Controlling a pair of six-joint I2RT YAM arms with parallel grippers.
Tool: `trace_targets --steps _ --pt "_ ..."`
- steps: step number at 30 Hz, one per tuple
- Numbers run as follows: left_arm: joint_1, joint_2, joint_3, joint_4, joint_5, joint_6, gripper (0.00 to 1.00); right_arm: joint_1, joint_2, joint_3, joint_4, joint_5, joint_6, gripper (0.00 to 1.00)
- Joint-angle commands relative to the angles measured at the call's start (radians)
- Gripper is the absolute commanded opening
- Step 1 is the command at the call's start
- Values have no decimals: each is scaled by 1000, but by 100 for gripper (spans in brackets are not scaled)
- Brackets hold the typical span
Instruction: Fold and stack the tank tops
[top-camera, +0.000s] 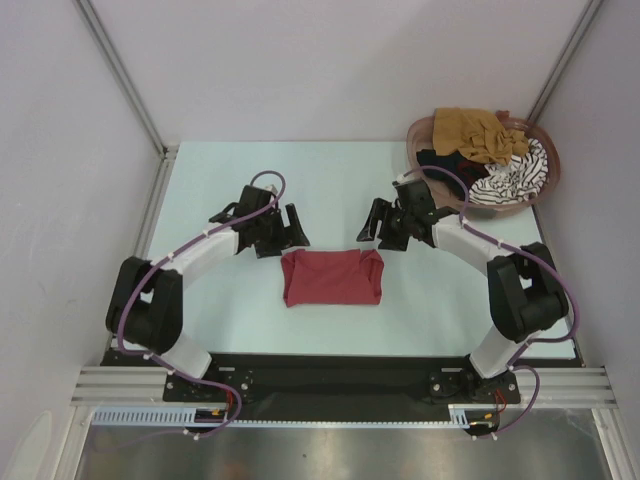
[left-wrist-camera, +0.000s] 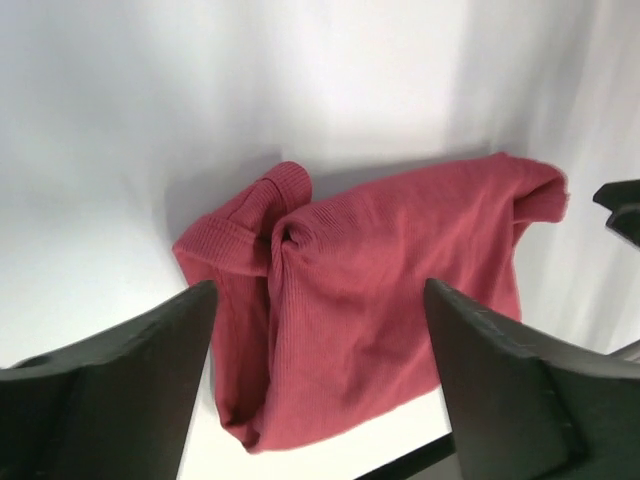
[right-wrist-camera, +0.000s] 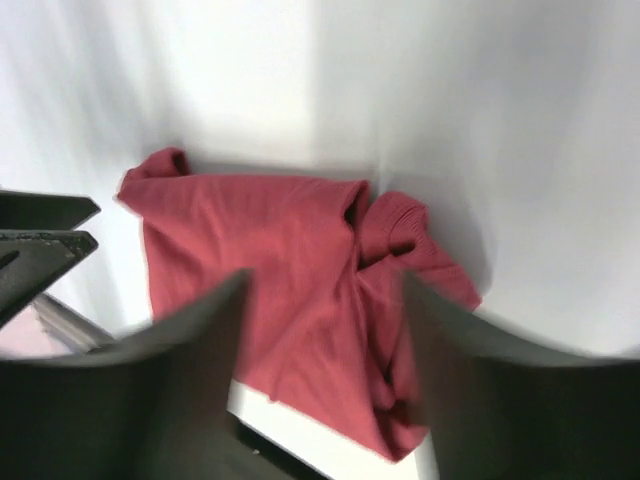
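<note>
Left gripper (left-wrist-camera: 315, 390): jaws wide apart with nothing between them, hovering just over the cloth's far corner.
Right gripper (right-wrist-camera: 320, 375): jaws apart and empty too (its view is smeared, but the gap is plain).
Dark red tank top (top-camera: 332, 278): lies on the table (top-camera: 220, 310), folded to a rough rectangle. It sits just under and ahead of both sets of fingertips, between the two grippers. A ribbed strap is bunched at the corner nearest each gripper.
Remaining tank tops: the mustard-brown top (top-camera: 475, 132), black top (top-camera: 438, 160) and striped top (top-camera: 515, 178) are heaped in the basket (top-camera: 413, 140), well beyond the right gripper on its outer side.
Step in hand: the red top's fold looks about done, with neither gripper touching it.
Next move: probably both grippers close on the red top.
</note>
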Motion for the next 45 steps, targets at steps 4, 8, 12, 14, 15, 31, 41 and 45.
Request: trace_targets --steps 4,8,12,14,15,31,41,45 --pt "5 -215 -8 -88 -127 51 100 2 -191 -72 -20 43 -54 93" --pt "-10 -298 -114 -99 -178 46 100 10 -250 -151 -45 79 -74 86" --pt "-29 -304 -191 -48 -175 34 100 45 -247 -188 -42 117 -86 87" --pt "-42 -290 -203 -25 -166 30 100 74 -230 -187 -37 129 -92 92" --pt "-61 -270 -203 -8 -172 31 100 83 -221 -185 -28 129 -96 93" --pt "-111 -95 -177 122 -161 3 89 163 -17 -158 78 166 -71 87" --pt "-111 -14 -221 286 -46 -4 44 132 5 -207 234 -27 -33 50" --pt "-110 -15 -249 384 41 -4 35 79 -7 -285 369 -212 6 39"
